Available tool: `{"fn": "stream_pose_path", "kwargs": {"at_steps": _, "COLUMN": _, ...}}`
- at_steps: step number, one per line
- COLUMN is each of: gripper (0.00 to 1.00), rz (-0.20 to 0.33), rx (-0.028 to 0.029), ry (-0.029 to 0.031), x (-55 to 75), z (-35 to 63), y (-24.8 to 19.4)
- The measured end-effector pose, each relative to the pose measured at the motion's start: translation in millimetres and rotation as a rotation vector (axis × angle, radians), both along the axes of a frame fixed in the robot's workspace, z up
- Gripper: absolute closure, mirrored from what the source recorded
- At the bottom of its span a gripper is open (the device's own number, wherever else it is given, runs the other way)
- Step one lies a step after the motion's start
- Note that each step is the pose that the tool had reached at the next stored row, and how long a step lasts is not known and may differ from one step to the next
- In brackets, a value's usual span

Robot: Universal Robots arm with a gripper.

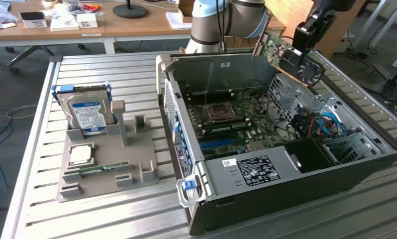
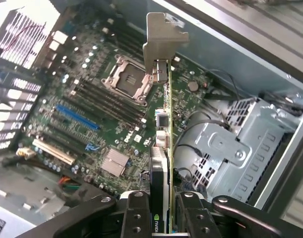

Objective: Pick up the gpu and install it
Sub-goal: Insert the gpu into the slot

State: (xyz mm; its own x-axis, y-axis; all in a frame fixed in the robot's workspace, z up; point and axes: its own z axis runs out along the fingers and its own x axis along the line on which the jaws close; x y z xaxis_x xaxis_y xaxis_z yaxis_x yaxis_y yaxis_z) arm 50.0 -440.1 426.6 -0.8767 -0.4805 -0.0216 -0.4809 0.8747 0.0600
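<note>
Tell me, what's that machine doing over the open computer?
A robot arm's gripper has its fingers closed on the gpu, a card with a black fan, and holds it in the air above the open computer case. The card is not yet seated in the motherboard. At the exterior view's left, a hard drive stands upright in a grey holder.

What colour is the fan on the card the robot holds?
Black. The fan on the gpu shows best in the exterior view.

"NVIDIA" on the gpu (image 2: 160, 163) edge, "DELL" on the green motherboard (image 2: 99, 133)
</note>
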Motion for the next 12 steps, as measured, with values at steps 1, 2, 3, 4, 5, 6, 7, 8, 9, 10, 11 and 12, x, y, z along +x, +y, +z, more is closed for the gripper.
{"fn": "stream_pose_path", "kwargs": {"at_steps": 1, "gripper": 0.73, "rz": 0.017, "rx": 0.0, "ry": 0.0, "x": 0.0, "z": -0.1, "y": 0.0}}
{"fn": "stream_pose_path", "kwargs": {"at_steps": 2, "gripper": 0.73, "rz": 0.033, "rx": 0.0, "ry": 0.0, "x": 0.0, "z": -0.2, "y": 0.0}}
{"fn": "stream_pose_path", "kwargs": {"at_steps": 3, "gripper": 0.73, "rz": 0.05, "rx": 0.0, "ry": -0.0001, "x": 0.0, "z": -0.3, "y": 0.0}}
{"fn": "stream_pose_path", "kwargs": {"at_steps": 4, "gripper": 0.73, "rz": 0.067, "rx": 0.0, "ry": 0.0, "x": 0.0, "z": -0.4, "y": 0.0}}
{"fn": "stream_pose_path", "kwargs": {"at_steps": 5, "gripper": 0.73, "rz": 0.083, "rx": 0.0, "ry": 0.0, "x": 0.0, "z": -0.5, "y": 0.0}}
{"fn": "stream_pose_path", "kwargs": {"at_steps": 6, "gripper": 0.73, "rz": 0.101, "rx": 0.0, "ry": 0.0, "x": 0.0, "z": -0.6, "y": 0.0}}
{"fn": "stream_pose_path", "kwargs": {"at_steps": 7, "gripper": 0.73, "rz": 0.117, "rx": 0.0001, "ry": -0.0001, "x": 0.0, "z": -0.7, "y": 0.0}}
{"fn": "stream_pose_path", "kwargs": {"at_steps": 8, "gripper": 0.73, "rz": 0.134, "rx": 0.0, "ry": -0.0001, "x": 0.0, "z": -0.8, "y": 0.0}}
{"fn": "stream_pose_path", "kwargs": {"at_steps": 9, "gripper": 0.73, "rz": 0.15, "rx": 0.0001, "ry": -0.0001, "x": 0.0, "z": -0.9, "y": 0.0}}
{"fn": "stream_pose_path", "kwargs": {"at_steps": 10, "gripper": 0.73, "rz": 0.167, "rx": 0.0001, "ry": 0.0, "x": 0.0, "z": -1.0, "y": 0.0}}
{"fn": "stream_pose_path", "kwargs": {"at_steps": 11, "gripper": 0.73, "rz": 0.183, "rx": 0.0, "ry": -0.0001, "x": 0.0, "z": -1.2, "y": 0.0}}
{"fn": "stream_pose_path", "kwargs": {"at_steps": 12, "gripper": 0.73, "rz": 0.201, "rx": 0.0001, "ry": 0.0, "x": 0.0, "z": -1.3, "y": 0.0}}
